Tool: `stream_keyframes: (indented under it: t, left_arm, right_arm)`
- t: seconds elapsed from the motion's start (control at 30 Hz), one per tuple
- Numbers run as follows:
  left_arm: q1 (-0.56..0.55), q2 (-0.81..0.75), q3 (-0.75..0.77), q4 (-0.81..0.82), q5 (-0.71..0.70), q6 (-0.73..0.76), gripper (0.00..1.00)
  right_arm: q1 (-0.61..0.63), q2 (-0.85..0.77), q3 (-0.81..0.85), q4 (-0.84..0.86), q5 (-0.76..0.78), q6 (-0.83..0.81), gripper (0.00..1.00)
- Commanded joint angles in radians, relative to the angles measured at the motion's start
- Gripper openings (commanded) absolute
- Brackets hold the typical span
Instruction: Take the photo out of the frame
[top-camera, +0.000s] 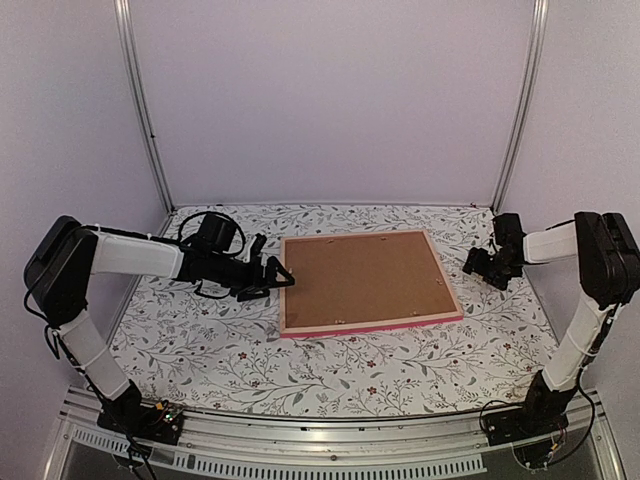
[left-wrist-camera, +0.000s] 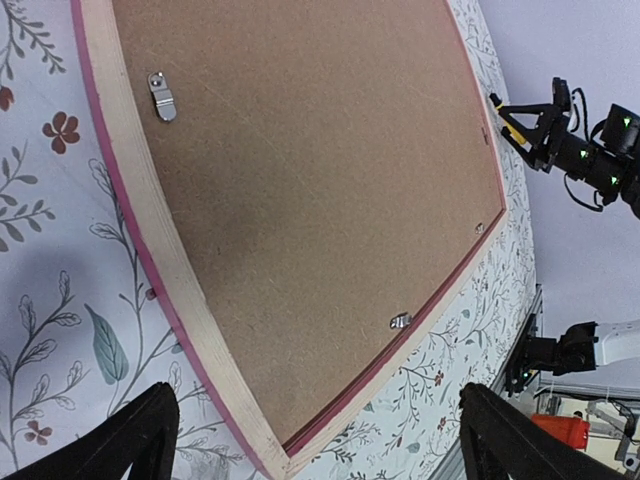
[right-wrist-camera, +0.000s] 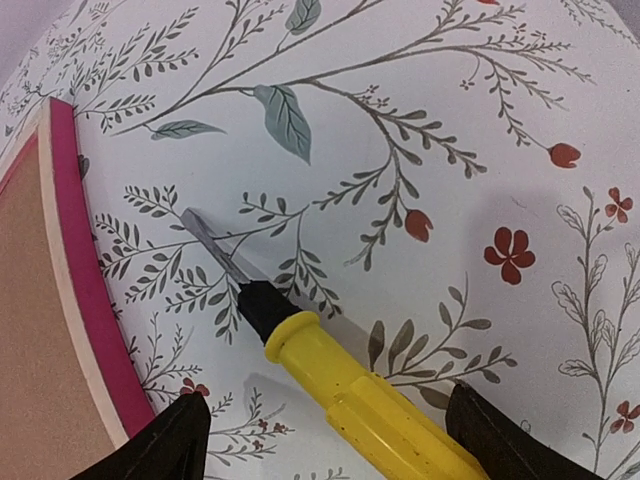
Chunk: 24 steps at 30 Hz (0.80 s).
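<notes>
The top external camera sits high behind both arm bases and looks down and forward over the whole table (top-camera: 200, 350), taking in the left hand (top-camera: 278, 272), the right hand (top-camera: 475, 265) and the frame (top-camera: 375, 322) between them. The left wrist camera looks out between its own fingers (left-wrist-camera: 140, 440), close over the frame just ahead of that hand, and reaches the right hand beyond. The right wrist camera hangs very near the table, facing down past the screwdriver (right-wrist-camera: 360, 400) between its open fingers. The frame's pink rim shows at one side.

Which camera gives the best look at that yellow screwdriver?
Right wrist: the screwdriver fills the view, handle and blade clear. Left wrist shows a distant yellow speck; the top view, nothing clear.
</notes>
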Motion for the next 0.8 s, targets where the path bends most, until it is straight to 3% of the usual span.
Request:
stream_keyframes:
  t: [0.0, 0.77]
  left_arm:
    - [0.011, 0.02, 0.021, 0.016, 0.01, 0.009, 0.99]
    - [0.01, 0.021, 0.016, 0.019, 0.013, 0.013, 0.99]
  right_arm:
    - [0.04, -0.031, 0.034, -0.061, 0.103, -0.03, 0.85]
    - [0.141, 0.053, 0.152, -0.23, 0.316, -0.096, 0.93]
